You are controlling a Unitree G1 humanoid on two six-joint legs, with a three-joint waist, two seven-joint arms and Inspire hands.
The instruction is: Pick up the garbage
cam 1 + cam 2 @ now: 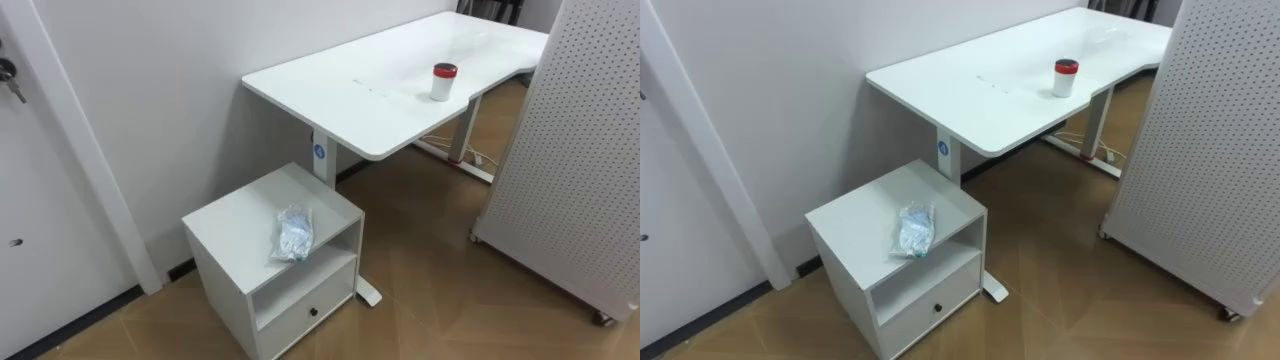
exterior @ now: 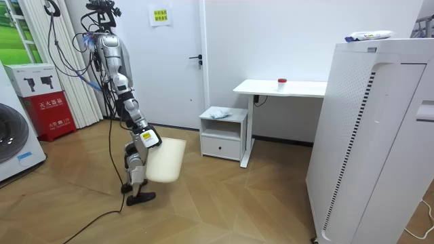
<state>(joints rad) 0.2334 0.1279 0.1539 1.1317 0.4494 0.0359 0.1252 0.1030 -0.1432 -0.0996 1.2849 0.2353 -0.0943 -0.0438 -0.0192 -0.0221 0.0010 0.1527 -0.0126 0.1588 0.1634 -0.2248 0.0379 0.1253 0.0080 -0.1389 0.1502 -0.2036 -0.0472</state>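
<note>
A crumpled clear plastic bag (image 1: 295,233) lies on top of a low white cabinet (image 1: 235,215) beside the desk, close to the cabinet's front edge. The same bag (image 2: 217,113) shows in the room view. On the white desk (image 1: 360,95) stands a small white cup with a red lid (image 1: 443,82). In the room view I stand on the wooden floor a few steps from the cabinet, facing it. My right hand (image 2: 145,138) hangs low in front of me and carries a cream-white bin (image 2: 167,160) off the floor.
A tall white perforated unit on wheels (image 1: 575,160) stands to the right of the desk. A white door (image 1: 40,200) is to the cabinet's left. A red box (image 2: 49,108) and a washing machine (image 2: 17,139) stand behind me.
</note>
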